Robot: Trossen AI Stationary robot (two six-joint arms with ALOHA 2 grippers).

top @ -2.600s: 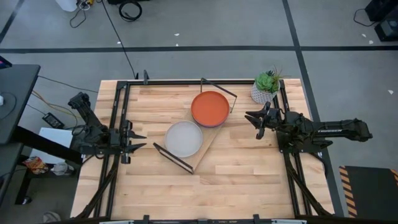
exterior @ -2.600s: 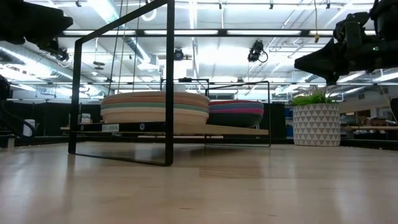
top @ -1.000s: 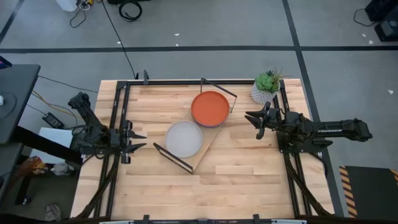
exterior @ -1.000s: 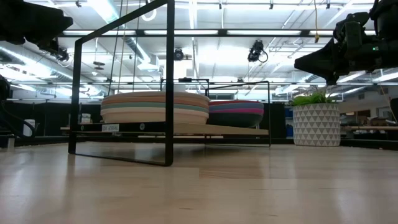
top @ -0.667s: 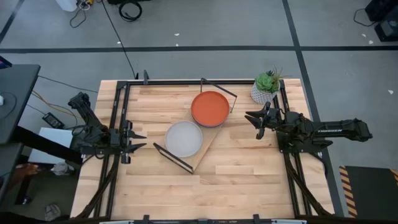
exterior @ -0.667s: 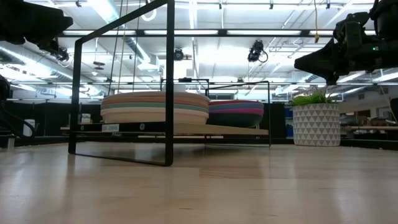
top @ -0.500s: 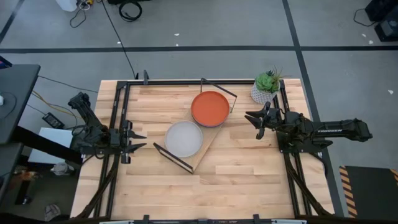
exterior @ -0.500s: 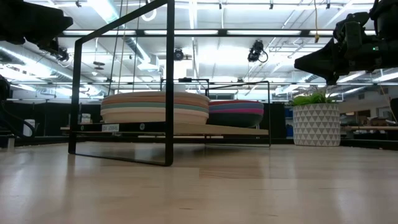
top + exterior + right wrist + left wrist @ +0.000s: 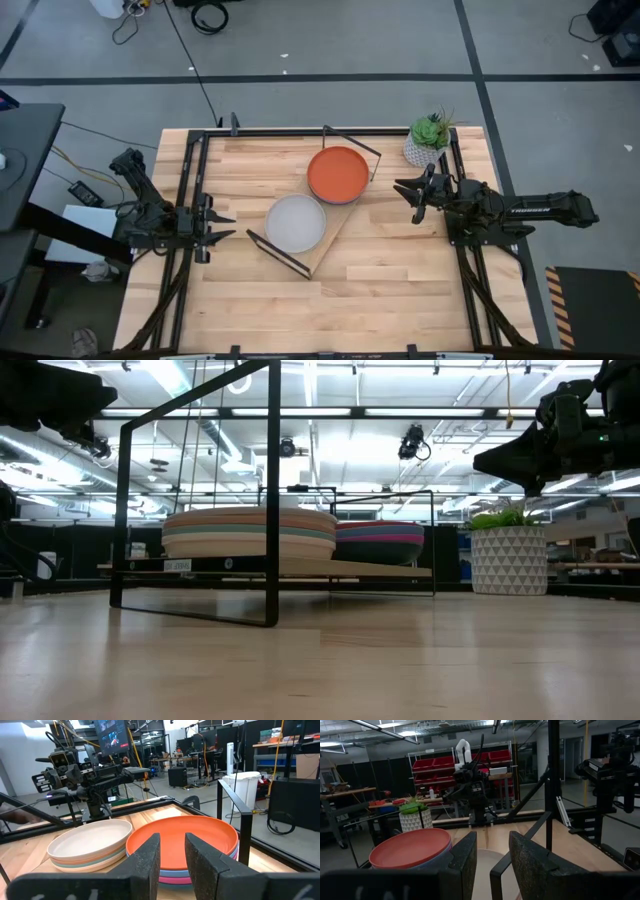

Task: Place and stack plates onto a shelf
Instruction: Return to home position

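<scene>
Two stacks of plates rest on the light-wood shelf [image 9: 334, 228], which lies slantwise mid-table on black wire end frames. An orange plate [image 9: 338, 174] tops the far stack, above pink and blue rims [image 9: 378, 542]. A cream plate [image 9: 295, 222] tops the near stack [image 9: 250, 532], over teal and peach rims. My left gripper [image 9: 222, 227] hovers open near the table's left edge, facing the cream stack [image 9: 487, 870]. My right gripper [image 9: 404, 192] hovers open right of the orange stack [image 9: 182, 840]. Neither holds anything.
A green plant in a white patterned pot [image 9: 428, 140] stands at the table's far right corner, just beyond my right gripper. The shelf's tall black wire frames [image 9: 270, 490] rise at both ends. Bare tabletop [image 9: 340, 310] stretches along the near side.
</scene>
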